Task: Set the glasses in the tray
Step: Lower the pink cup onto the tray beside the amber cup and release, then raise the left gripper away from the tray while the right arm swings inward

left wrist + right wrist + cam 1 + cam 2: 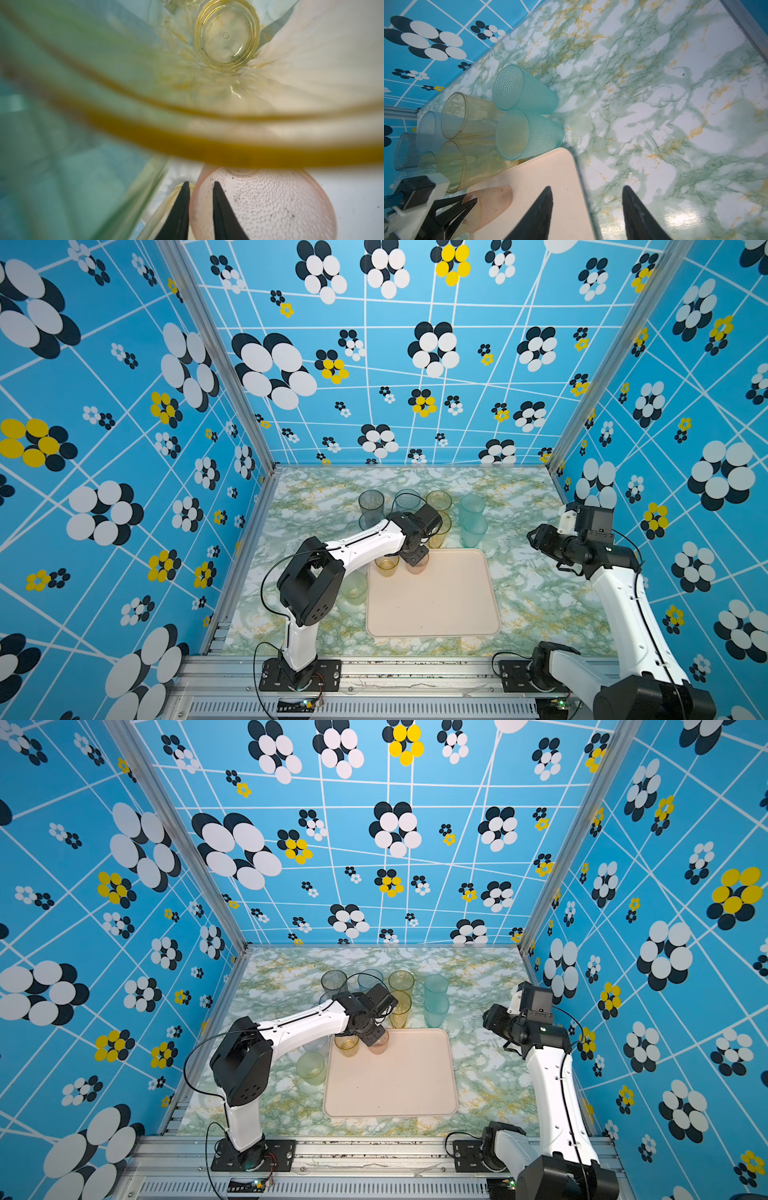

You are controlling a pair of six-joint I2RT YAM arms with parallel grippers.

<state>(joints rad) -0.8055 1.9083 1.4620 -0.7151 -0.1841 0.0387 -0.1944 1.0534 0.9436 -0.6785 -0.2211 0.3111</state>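
Since the tabletop is the biggest thing here, I'll start there: glossy marble-look film, white with green veins and yellow streaks. On it lies the tray, a flat matte cream rectangle with rounded corners and a low lip.

Just past its far edge stand the tall translucent, tapered ones. There are two teal tumblers with a hammered, dimpled skin, two smooth amber tumblers, and some blue and smoky grey ones.

Then the short ones. The pink tumbler, dimpled all over, sits upright on the tray near its far left corner. The short amber tumbler is right beside it. A frosty pale green tumbler stands on the table just left of the tray.

The left gripper comes down over the pink one with its thin black fingers only slightly apart, straddling the rim, one inside and one outside. They're no longer pinching the wall; they have let go.

The right gripper hangs over the bare table to the right of the tray, jaws spread wide — nothing between them.
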